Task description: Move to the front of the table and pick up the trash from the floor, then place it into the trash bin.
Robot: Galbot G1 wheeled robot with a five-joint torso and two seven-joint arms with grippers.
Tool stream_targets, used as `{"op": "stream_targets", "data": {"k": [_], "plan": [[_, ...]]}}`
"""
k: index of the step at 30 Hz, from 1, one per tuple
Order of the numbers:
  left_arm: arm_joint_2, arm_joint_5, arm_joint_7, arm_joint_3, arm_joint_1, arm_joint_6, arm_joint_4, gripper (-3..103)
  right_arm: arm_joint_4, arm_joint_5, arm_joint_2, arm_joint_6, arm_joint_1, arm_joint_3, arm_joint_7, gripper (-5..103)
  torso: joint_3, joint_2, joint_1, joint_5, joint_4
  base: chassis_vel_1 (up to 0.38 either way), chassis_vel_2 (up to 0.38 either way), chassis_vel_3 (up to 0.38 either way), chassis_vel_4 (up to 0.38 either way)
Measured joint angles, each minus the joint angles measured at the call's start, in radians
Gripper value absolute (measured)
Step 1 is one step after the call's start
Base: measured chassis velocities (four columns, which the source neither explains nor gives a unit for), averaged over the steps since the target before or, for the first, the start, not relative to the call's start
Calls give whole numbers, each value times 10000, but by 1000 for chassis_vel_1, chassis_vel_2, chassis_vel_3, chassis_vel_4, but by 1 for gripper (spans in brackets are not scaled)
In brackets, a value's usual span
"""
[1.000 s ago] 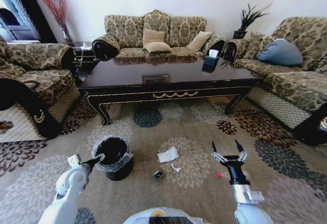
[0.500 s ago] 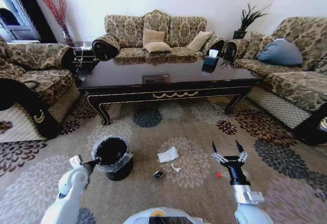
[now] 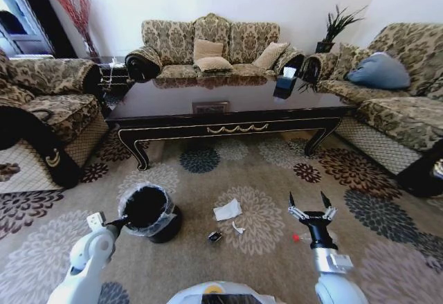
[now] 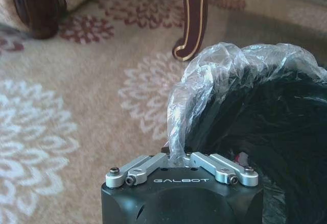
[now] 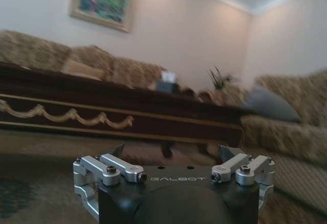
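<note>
L pincer (image 4: pixel 178 158): clamped on bin (image 3: pixel 149 210) liner rim, prob. to drag it nearer.
R pincer (image 3: pixel 309 206): spread wide, lowering above floor.
Trash (image 3: pixel 227 210): on floor, btw bin & R pincer.

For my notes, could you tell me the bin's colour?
Black, with a clear liner; head view shows the bin best.

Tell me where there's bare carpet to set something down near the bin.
Bare carpet lies between the trash bin and the table, and right of the right gripper. It is crowded between bin and right gripper: napkin, wrapper. The left gripper pinches the liner.
</note>
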Motion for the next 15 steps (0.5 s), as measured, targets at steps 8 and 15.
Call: {"op": "stream_targets", "data": {"k": [8,15], "plan": [[133,-92,0,-314,575,-24,-1538,2,-1005,3528,-59,-1597,858,-186,2043,100,0,0,0,3,-7,0,0,0,0],[-137,-88,8,-637,1250,-67,-2983,2,-2702,7121,-386,-2895,3011,-147,3837,100,0,0,0,3,-2,0,0,0,0]]}}
